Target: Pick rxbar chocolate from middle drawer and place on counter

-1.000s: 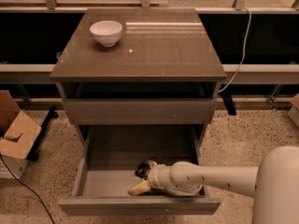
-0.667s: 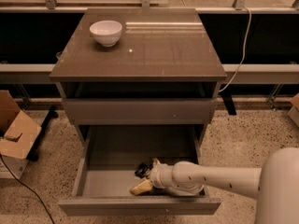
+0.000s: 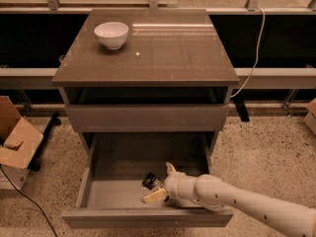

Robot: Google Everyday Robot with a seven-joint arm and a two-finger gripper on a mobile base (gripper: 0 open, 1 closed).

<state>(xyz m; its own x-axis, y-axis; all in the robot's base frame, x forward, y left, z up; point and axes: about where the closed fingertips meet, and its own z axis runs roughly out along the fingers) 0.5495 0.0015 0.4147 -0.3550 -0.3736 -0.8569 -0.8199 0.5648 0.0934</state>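
Floor [image 3: 266,152]: speckled terrazzo around the cabinet; a cardboard box [image 3: 17,142] stood at the left.
Arm [image 3: 247,204]: pale, jointed, entered from the lower right and reached over the drawer's front rim.
Gripper [image 3: 159,183]: low inside the drawer near its front; jaws stood spread, one finger upward and one toward the front, with the bar between them and not clamped.
Rxbar chocolate [image 3: 151,180]: on the drawer floor, front centre, just beside the fingers; a small flat black wrapper with pale lettering, lying at an angle.
Handling, judged: light, thin, slick film over a firm bar; likely to skid on the smooth floor. Best taken across its narrow width, near the middle.
Middle drawer [image 3: 123,162]: pulled fully out, smooth grey inside, nothing else seen in it.
Upper drawer front [image 3: 148,117]: closed, plain.
Counter [image 3: 173,53]: glossy grey-brown top, reflective.
White bowl [image 3: 111,34]: at the counter's far left corner, well apart from the bar.
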